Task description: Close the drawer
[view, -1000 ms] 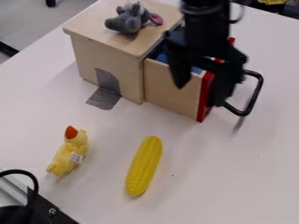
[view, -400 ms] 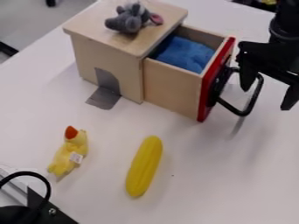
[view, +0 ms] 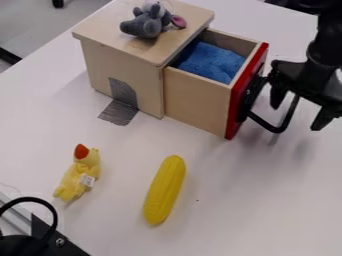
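Camera view: Wooden drawer (view: 197,102) stands open from its cabinet (view: 101,72) on a white counter (view: 234,205), blue cloth (view: 212,62) inside.
Gripper (view: 295,118): Black fingers hang spread and empty by the handle; whether they touch it cannot be told.
Weight: Likely light, the cloth adding little; a modest push should do.
Red front (view: 235,107): Looks stiff and flat, the surest place to press, near its middle and square to the cabinet, lest the drawer bind.
Black handle (view: 275,129): Rigid-looking loop, probably smooth; it could take a push, though off-centre contact might slip.
Plush toy (view: 145,25): Soft, perched atop the cabinet, perhaps apt to topple under a hard shove.
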Controlling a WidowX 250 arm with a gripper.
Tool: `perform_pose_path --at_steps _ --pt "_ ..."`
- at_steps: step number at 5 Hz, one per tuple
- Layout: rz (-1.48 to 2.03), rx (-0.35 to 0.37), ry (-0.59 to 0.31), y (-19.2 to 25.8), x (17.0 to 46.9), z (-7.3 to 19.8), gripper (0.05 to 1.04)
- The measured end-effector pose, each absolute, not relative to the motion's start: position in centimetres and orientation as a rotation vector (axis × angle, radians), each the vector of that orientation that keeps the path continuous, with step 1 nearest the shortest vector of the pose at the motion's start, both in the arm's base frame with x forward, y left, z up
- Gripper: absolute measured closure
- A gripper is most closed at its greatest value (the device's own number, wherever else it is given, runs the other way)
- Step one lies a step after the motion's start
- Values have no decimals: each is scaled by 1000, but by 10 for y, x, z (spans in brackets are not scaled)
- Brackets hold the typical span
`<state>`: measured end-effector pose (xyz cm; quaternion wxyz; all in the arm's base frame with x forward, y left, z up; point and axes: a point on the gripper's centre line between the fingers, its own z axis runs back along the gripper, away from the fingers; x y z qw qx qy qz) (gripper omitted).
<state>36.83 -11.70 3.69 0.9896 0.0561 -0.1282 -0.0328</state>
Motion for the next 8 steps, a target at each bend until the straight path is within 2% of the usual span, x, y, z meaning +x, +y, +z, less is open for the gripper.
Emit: perform_pose_path --at_steps 1,3,4,5,7,8 --pt "-48 139 -222 -110 372 8 127" --pt "-26 127 -215 -106 371 4 716" --pt "12 136 -202 -91 369 6 908" --pt "56 149 -195 -68 370 6 948" --pt "88 169 -174 -31 372 4 955" --pt "109 207 -170 -5 372 3 955"
